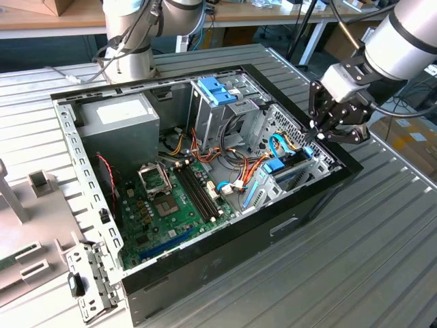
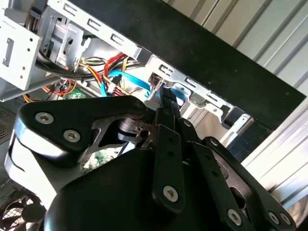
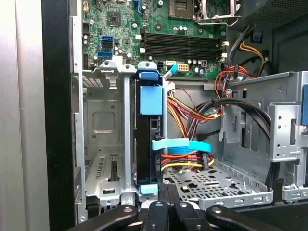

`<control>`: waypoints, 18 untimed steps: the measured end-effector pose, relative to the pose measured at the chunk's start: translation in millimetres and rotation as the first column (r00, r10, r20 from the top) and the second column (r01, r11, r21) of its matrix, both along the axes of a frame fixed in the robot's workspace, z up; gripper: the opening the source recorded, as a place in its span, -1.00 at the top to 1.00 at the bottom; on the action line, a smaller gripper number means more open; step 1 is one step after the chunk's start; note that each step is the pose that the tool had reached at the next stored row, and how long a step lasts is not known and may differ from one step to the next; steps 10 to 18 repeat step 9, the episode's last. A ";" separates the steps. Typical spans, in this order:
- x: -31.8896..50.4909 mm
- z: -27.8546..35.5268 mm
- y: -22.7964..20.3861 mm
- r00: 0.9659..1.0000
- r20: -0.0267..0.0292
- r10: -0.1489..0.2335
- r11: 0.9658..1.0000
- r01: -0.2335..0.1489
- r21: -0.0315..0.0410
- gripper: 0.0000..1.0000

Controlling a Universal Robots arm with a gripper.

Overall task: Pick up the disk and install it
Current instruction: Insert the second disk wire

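No print can be read. The white sticker [image 1: 117,113] on the grey power supply [image 1: 126,133] carries marks too fine to make out, and the motherboard's [image 3: 159,29] lettering is likewise illegible.

Exterior view: high, angled down on open computer case [image 1: 205,273]. Both wrist views: close, sharing drive bay [image 3: 149,144].

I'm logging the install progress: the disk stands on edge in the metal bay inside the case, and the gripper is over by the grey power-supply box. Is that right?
Not quite. The disk does stand on edge in the metal bay, but the gripper is not by the grey power-supply box. The exterior view shows it at the opposite end of the case, beside the bay holding the disk.
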State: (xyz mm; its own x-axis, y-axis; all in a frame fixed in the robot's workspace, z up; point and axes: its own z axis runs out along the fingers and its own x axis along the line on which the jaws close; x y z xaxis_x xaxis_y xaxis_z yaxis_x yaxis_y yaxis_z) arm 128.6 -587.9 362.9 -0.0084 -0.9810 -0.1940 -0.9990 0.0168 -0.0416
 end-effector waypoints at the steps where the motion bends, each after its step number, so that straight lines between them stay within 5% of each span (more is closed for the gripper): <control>1: 0.2 1.8 0.0 1.000 0.000 0.000 1.000 0.000 0.000 0.79; 18: 0.8 6.1 0.0 1.000 0.000 0.000 1.000 0.000 0.000 0.79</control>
